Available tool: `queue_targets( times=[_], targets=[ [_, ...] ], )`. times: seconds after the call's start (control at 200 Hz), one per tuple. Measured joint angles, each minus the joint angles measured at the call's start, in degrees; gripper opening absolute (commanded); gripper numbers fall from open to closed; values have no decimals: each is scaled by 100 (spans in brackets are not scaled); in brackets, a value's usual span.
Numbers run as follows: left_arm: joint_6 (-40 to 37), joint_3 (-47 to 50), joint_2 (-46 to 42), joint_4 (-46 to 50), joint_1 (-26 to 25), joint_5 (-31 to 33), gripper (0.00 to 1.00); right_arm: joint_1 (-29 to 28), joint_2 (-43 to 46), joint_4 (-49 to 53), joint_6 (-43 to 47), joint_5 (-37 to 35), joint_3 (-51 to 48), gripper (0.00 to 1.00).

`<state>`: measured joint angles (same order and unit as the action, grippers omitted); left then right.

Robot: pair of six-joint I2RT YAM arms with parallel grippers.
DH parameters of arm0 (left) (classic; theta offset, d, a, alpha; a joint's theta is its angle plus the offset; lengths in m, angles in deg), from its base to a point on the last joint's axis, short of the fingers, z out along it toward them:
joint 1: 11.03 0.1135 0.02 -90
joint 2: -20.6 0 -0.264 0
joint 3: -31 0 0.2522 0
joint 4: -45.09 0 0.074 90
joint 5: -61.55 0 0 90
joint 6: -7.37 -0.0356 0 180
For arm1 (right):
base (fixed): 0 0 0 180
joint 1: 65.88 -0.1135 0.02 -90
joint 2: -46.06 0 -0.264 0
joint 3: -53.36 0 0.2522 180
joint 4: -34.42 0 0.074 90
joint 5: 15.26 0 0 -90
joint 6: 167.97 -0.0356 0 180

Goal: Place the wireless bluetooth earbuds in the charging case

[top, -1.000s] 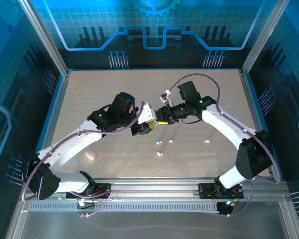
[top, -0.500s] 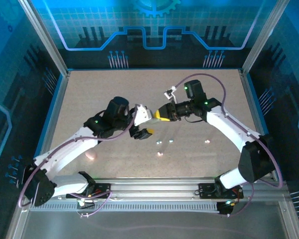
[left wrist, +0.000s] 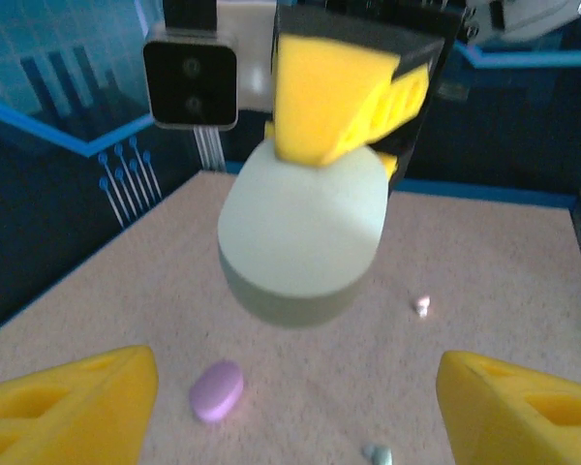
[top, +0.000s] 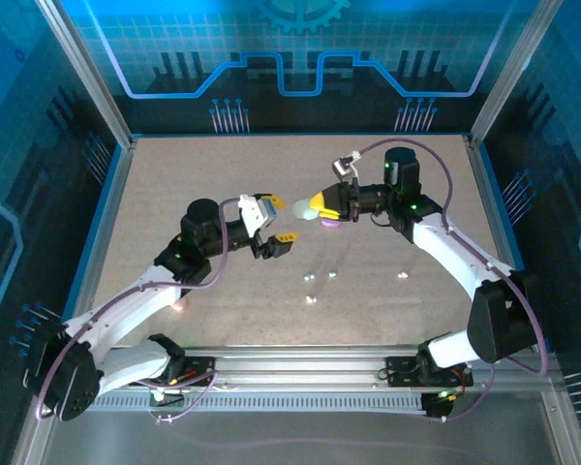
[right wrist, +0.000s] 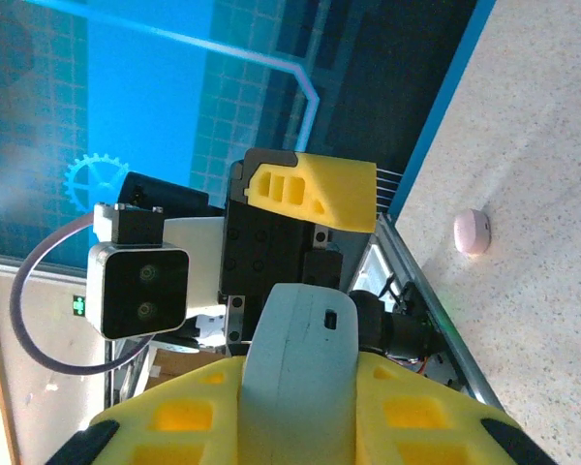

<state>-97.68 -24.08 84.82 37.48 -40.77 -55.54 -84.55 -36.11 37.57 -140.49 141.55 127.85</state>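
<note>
The charging case (top: 301, 207) is a pale green pebble, held in the air by my right gripper (top: 315, 205), which is shut on it. In the right wrist view the case (right wrist: 300, 373) sits squeezed between the yellow fingers (right wrist: 421, 412). My left gripper (top: 277, 220) faces it from the left, open and holding nothing. From the left wrist the case (left wrist: 300, 237) hangs ahead under the right gripper's finger (left wrist: 339, 102), beyond my open left gripper (left wrist: 300, 412). The earbuds lie on the table as tiny pale bits (top: 310, 278) (top: 331, 273) (left wrist: 377, 452).
A purple pebble-shaped case (top: 328, 220) (left wrist: 216, 390) lies on the table below the held case. A pink one (top: 177, 302) (right wrist: 472, 232) lies near the left arm. More tiny bits rest on the table (top: 310, 298) (top: 403, 276) (left wrist: 422, 305). Blue walls ring the table (top: 174, 184).
My left gripper has opened, let go of the case and risen a little. The right gripper has closed on the case and carried it back and to the right.
</note>
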Motion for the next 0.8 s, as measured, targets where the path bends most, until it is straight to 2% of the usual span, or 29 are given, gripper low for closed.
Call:
queue_targets(
  times=[0.31, 0.55, 0.69, 0.8],
  targets=[
    [326, -28, 564, -1060, -140, -302, 67, -2, 0, -350, -415, 74, 0, 15],
    [562, -96, 778, -1506, -203, -380, 50, -7, 0, -448, -505, 118, 0, 15],
    [621, -101, 804, -1587, -192, -378, 48, -11, 0, -450, -503, 142, 0, 16],
    [671, -101, 809, -1620, -192, -382, 40, -11, 0, -452, -503, 166, 0, 17]
  ],
)
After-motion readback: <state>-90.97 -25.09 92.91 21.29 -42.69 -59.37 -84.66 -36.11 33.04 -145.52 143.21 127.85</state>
